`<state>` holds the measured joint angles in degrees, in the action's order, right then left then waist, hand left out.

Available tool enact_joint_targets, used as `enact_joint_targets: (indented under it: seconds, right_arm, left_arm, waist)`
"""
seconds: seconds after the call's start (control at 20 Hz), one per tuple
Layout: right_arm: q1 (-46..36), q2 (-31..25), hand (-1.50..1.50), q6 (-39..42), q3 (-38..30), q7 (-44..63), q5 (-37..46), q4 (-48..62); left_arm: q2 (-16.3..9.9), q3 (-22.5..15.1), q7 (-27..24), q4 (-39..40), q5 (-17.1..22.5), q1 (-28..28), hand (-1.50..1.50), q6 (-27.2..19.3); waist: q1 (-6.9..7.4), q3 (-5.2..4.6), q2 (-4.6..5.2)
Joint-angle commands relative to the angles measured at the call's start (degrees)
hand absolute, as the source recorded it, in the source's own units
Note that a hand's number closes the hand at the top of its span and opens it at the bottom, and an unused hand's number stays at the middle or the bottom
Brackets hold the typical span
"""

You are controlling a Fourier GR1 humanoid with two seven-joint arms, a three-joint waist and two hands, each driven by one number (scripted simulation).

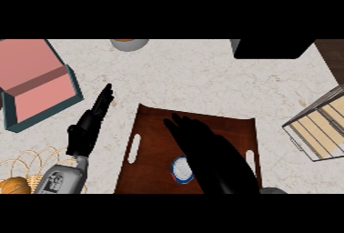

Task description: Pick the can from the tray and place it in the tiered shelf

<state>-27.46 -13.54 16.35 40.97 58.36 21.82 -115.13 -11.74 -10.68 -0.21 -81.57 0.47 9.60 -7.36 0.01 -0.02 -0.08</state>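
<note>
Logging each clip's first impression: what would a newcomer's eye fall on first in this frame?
Most striking is the black right hand stretched over the brown tray at lower centre, fingers straight, right beside the blue-and-white can near the tray's front edge. The left hand rests open on the counter to the tray's left. The pink box at upper left and the slatted tiered shelf at the right edge frame the scene.

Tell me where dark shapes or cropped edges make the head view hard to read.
Head view: the black right hand shows as a flat dark shape over the tray and covers part of the can; the tiered shelf is cut by the right edge; lighting on the counter is even, no glare.
</note>
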Motion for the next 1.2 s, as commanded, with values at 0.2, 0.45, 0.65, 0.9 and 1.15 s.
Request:
enact_joint_targets:
  seconds: [0.2,0.45,0.65,0.9,1.15]
  right_arm:
    - [4.4,3.4,-1.50,4.9,0.1,3.9,4.5,-1.5]
    - [4.3,7.3,-1.50,5.6,0.7,5.3,8.2,1.5]
    - [10.0,7.2,-1.50,2.0,4.5,-0.6,13.3,4.8]
    - [8.9,10.9,-1.50,6.8,1.7,0.1,14.5,6.8]
    - [8.4,9.8,-1.50,7.9,-1.5,-5.0,16.7,11.1]
  left_arm:
    - [-1.0,2.5,3.2,-2.7,0.0,0.6,0.00,3.1]
    - [1.7,2.1,1.3,0.0,-2.3,1.0,0.00,1.4]
    - [1.8,3.0,3.9,-1.1,-2.3,1.0,0.00,1.8]
    - [1.5,4.7,0.7,-1.4,-2.2,-0.7,0.00,3.8]
    - [3.7,2.9,1.7,-2.6,-4.3,-1.9,0.00,3.1]
  waist:
    - [-0.11,0.02,0.00]
    - [-0.09,0.01,0.02]
    - [-0.06,0.03,0.03]
    - [-0.01,0.01,0.06]
    - [0.11,0.02,0.07]
